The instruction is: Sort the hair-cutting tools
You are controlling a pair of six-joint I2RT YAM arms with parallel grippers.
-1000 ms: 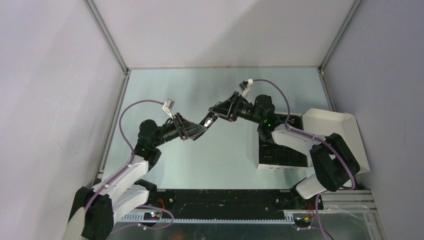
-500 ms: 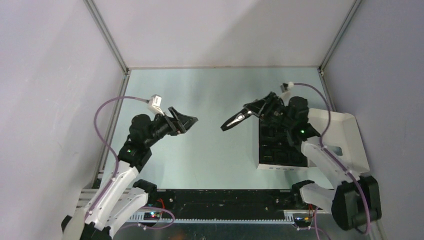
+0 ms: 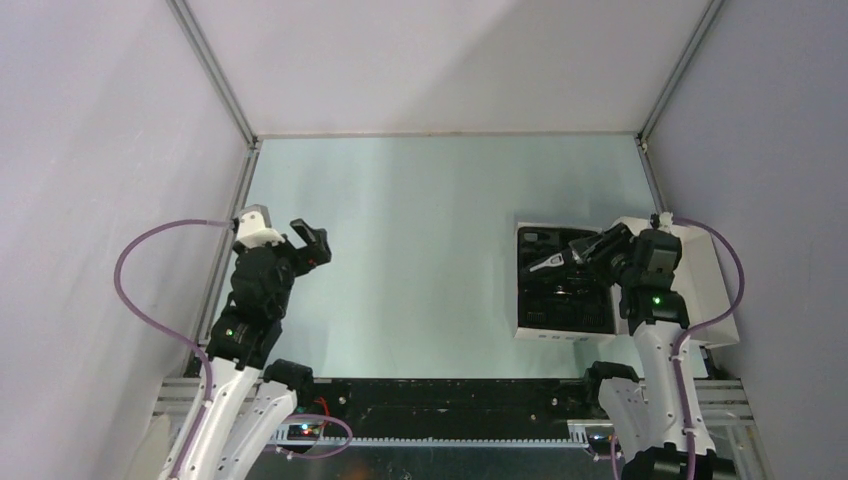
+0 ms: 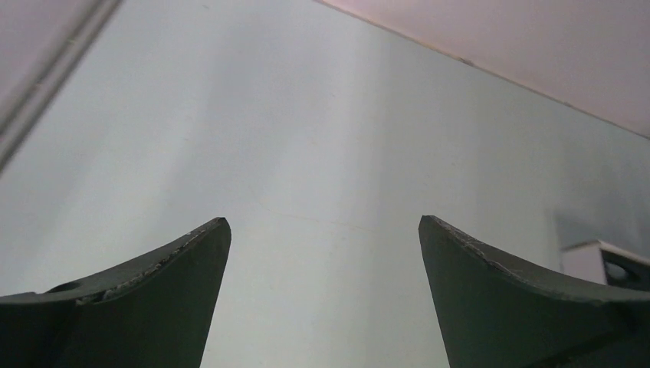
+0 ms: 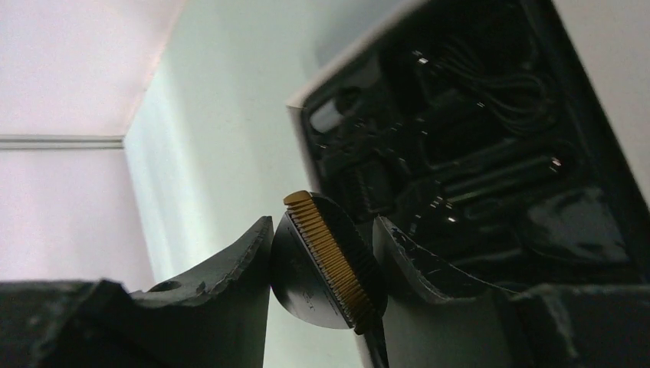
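The clipper body (image 3: pixel 550 263), black with a silvery tip, hangs over the black insert (image 3: pixel 565 300) of the white box (image 3: pixel 530 328), with my right gripper (image 3: pixel 585 252) shut on it. In the right wrist view its round head with a gold toothed blade (image 5: pixel 329 257) sits clamped between the fingers of the right gripper (image 5: pixel 322 224). Dark pieces lie in the insert (image 5: pixel 475 153), too dim to tell apart. My left gripper (image 3: pixel 312 243) hovers at the table's left side, open and empty. The left wrist view shows the left gripper (image 4: pixel 323 222) over bare table.
The box's white lid (image 3: pixel 700 270) lies open to the right, against the right wall. A corner of the box (image 4: pixel 605 257) shows at the right edge of the left wrist view. Metal frame rails (image 3: pixel 225 250) border the pale green table (image 3: pixel 420 230).
The left gripper let go of the clipper body, opened wide and drew back to the left. The right arm carried the clipper body from mid-table to above the box insert.
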